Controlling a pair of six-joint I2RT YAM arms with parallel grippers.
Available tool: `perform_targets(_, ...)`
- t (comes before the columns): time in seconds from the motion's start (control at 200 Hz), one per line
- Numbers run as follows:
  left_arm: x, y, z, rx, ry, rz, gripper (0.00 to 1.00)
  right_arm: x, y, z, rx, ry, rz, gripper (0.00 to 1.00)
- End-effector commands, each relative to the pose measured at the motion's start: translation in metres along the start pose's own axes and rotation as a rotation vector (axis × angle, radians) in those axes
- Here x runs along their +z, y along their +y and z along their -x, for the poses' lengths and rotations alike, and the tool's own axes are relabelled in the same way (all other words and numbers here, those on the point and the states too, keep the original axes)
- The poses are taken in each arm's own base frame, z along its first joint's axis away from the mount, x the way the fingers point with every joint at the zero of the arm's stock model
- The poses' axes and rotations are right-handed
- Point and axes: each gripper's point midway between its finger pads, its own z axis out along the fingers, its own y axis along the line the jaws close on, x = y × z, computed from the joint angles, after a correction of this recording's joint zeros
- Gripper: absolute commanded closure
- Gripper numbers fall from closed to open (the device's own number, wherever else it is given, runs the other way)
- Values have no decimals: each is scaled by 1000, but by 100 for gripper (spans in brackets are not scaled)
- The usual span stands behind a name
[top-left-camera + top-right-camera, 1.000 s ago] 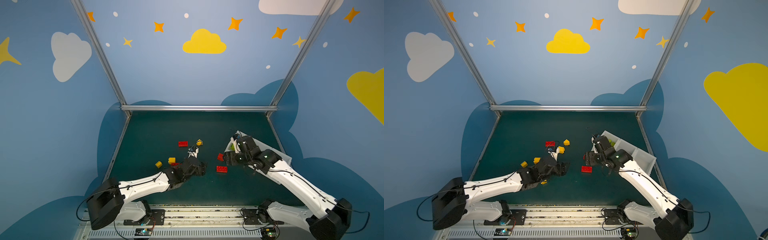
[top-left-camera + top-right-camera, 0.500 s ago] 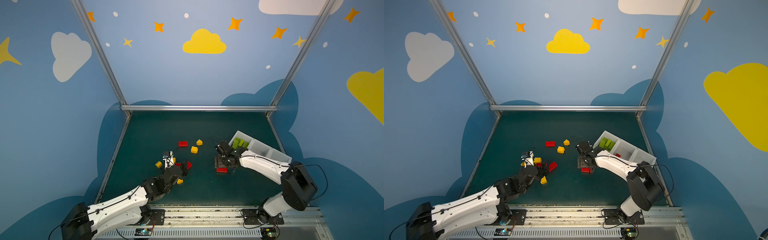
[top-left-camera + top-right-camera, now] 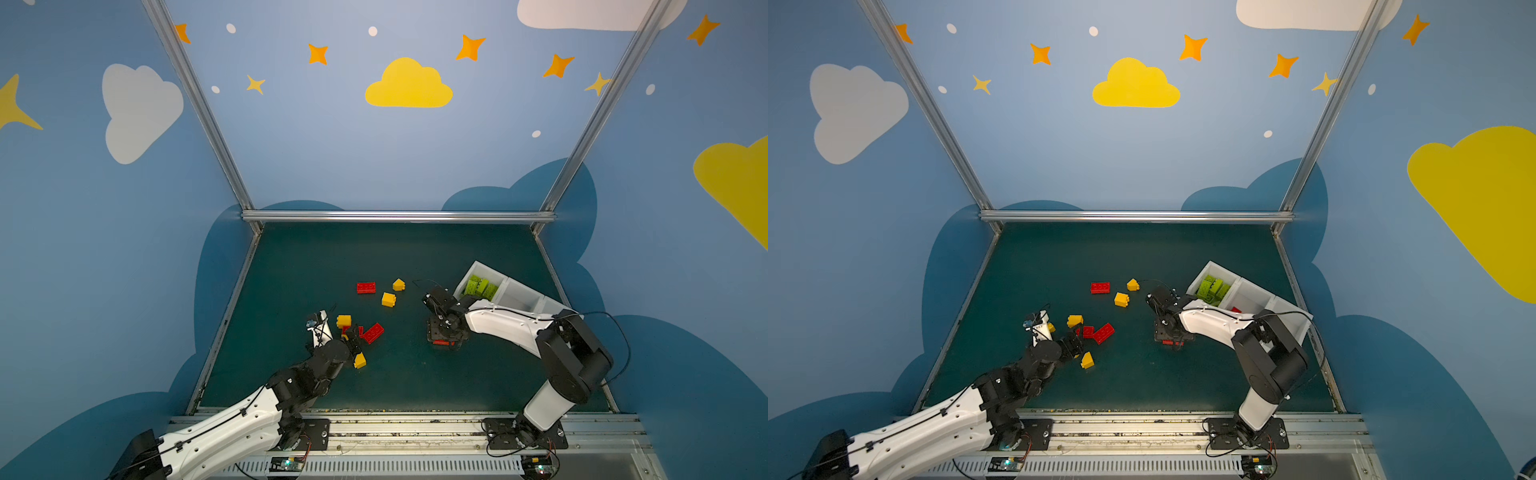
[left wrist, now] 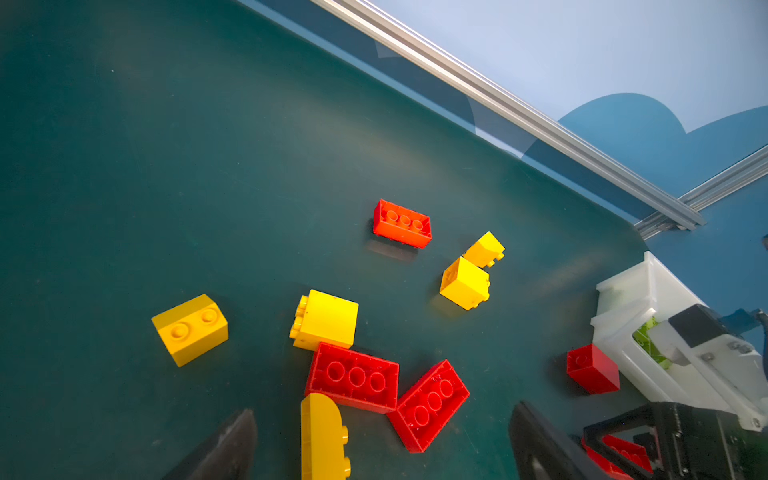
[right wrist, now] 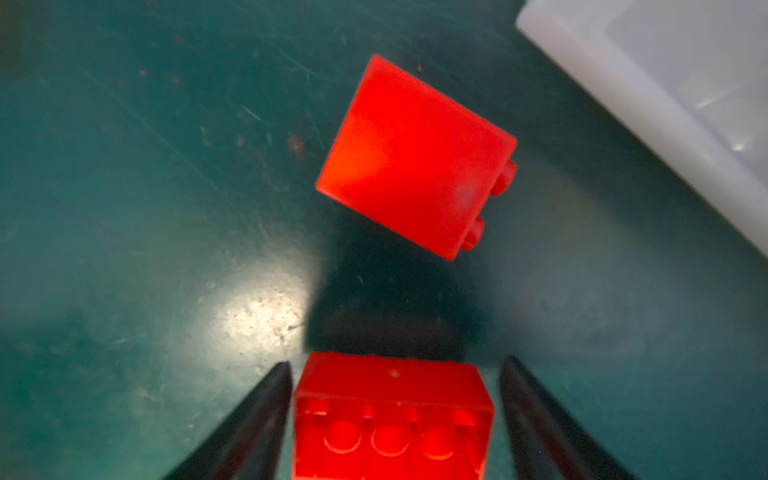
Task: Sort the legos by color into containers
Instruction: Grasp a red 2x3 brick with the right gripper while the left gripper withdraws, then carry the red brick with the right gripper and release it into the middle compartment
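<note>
right gripper [image 5: 397, 362]: dropped from containers [image 3: 521, 293] onto red brick [image 5: 395, 415], their 7 o'clock, jaws apart astride | left gripper [image 4: 384, 411]: apart | red pickup next

The left gripper [image 3: 352, 336] has drawn back toward 9 o'clock from over the pile in the middle of the worktop [image 3: 316, 266]. Its jaws now stand wider apart, and two red bricks [image 3: 372, 332] and a yellow brick [image 3: 360, 360] that it covered are in sight. The right gripper [image 3: 443, 337] has left the end of the containers [image 3: 521, 291], tipped downward and shifted toward 6 o'clock over a red brick [image 5: 394, 419], its jaws narrowing on either side of it.
</note>
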Motion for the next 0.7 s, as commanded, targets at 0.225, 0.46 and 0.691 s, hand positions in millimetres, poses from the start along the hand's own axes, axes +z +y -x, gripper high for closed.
perform_targets(0.225,0,8,0,-3,0,27,6,4,4,-10,15,33,38,41)
perform_targets(0.46,3,-11,-1,52,30,-29,6,-32,-8,10,19,-31,71,41)
perform_targets(0.691,19,-31,-12,121,118,-3,6,-92,-59,44,131,-190,90,43)
